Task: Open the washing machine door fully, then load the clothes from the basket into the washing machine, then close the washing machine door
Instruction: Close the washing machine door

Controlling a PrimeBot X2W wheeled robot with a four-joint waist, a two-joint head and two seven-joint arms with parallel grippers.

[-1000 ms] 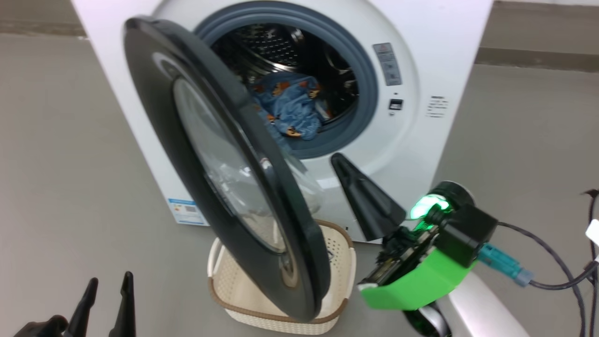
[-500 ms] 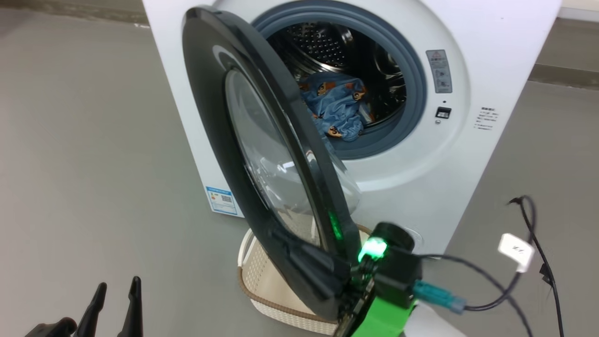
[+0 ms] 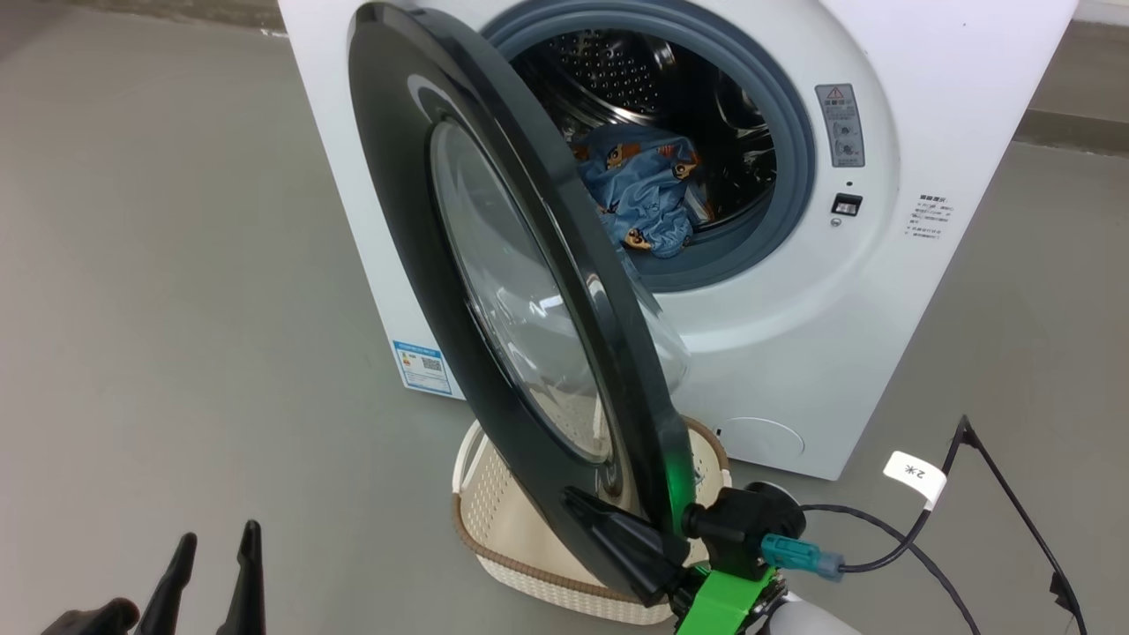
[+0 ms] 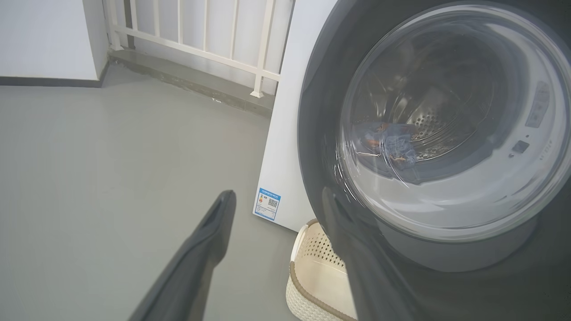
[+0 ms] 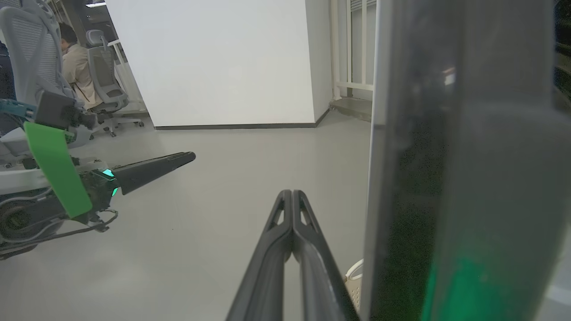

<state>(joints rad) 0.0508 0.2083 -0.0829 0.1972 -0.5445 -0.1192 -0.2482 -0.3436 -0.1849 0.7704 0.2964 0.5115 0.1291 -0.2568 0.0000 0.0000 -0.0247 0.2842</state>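
One white, box-shaped washing machine (image 3: pixel 926 106) showed a grey rubber gasket and a perforated steel drum. Its one round, glossy black door (image 3: pixel 414 265), with a bulging clear window, stood partly open. One cream perforated plastic basket (image 3: pixel 494 529), brown-rimmed, sat at the machine's foot under the door. One soft blue, bear-printed heap of clothes (image 3: pixel 644 194) lay inside the drum. Of two dark-fingered grippers, the right gripper (image 3: pixel 575 498) was pressed together beside the door's lower rim. The left gripper (image 3: pixel 219 534) was spread, well apart from the machine.
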